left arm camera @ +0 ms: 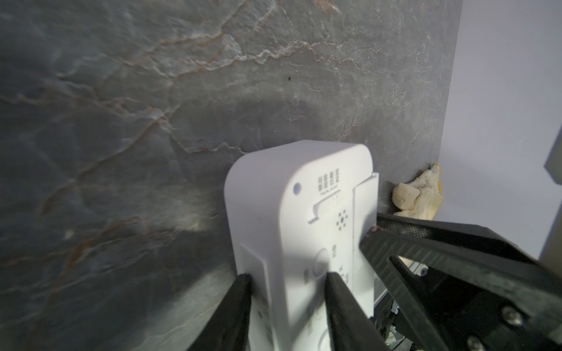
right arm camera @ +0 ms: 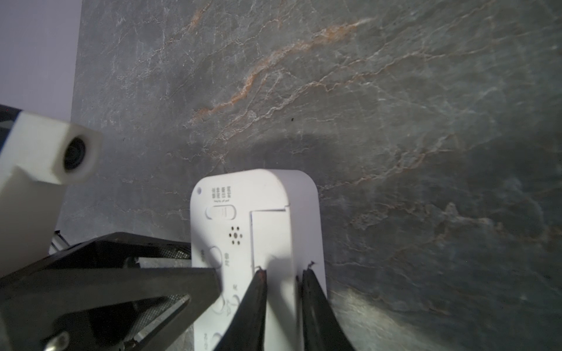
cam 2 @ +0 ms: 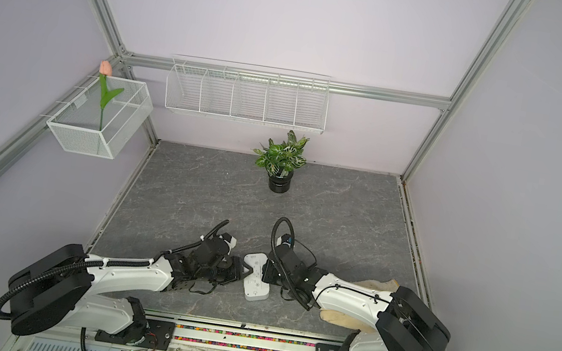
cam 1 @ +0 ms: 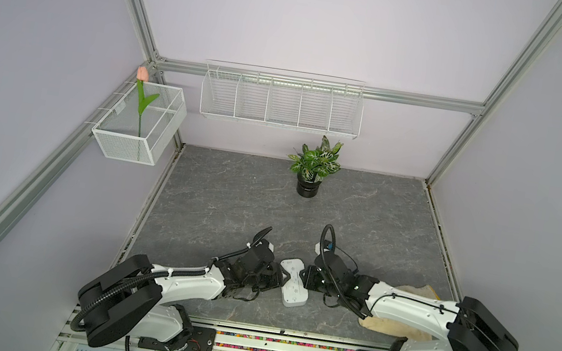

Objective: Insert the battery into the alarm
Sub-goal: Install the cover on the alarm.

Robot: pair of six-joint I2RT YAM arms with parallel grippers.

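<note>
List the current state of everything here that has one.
left gripper, jaws shut on one edge of the alarm
right gripper, jaws astride the opposite edge, grip unclear
alarm, back side up, between both grippers
potted plant, upright
tulip, upright in mesh basket
cloth, crumpled

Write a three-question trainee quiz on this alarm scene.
1. True or false: the alarm lies display-up.
2. What lies beneath the right arm? A) beige cloth B) sponge C) book
3. Fill in: the left gripper is shut on the ___.
Key: 1 false, its holed back faces up; 2 A; 3 alarm.
</note>
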